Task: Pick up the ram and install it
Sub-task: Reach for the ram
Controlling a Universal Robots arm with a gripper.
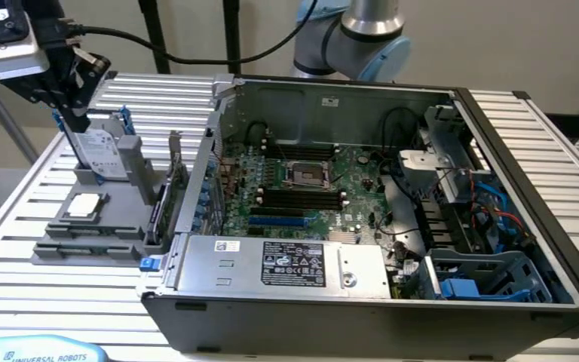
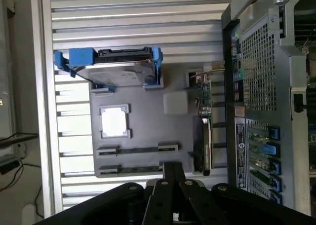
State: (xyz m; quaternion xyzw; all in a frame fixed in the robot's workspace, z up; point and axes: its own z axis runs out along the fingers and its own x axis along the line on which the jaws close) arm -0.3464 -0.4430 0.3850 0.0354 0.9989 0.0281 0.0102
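Black jaws of the gripper (image 2: pixel 172 166) are pressed together, empty, over the grey holder (image 2: pixel 148 121) on the counter (image 2: pixel 133 18). Just beyond them the ram (image 2: pixel 138 149) sits in the holder's slots; the open computer case (image 1: pixel 370 317) stands to the exterior view's right.

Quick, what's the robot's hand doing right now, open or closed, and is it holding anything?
Hand: closed, holding nothing, up above the gray tray.
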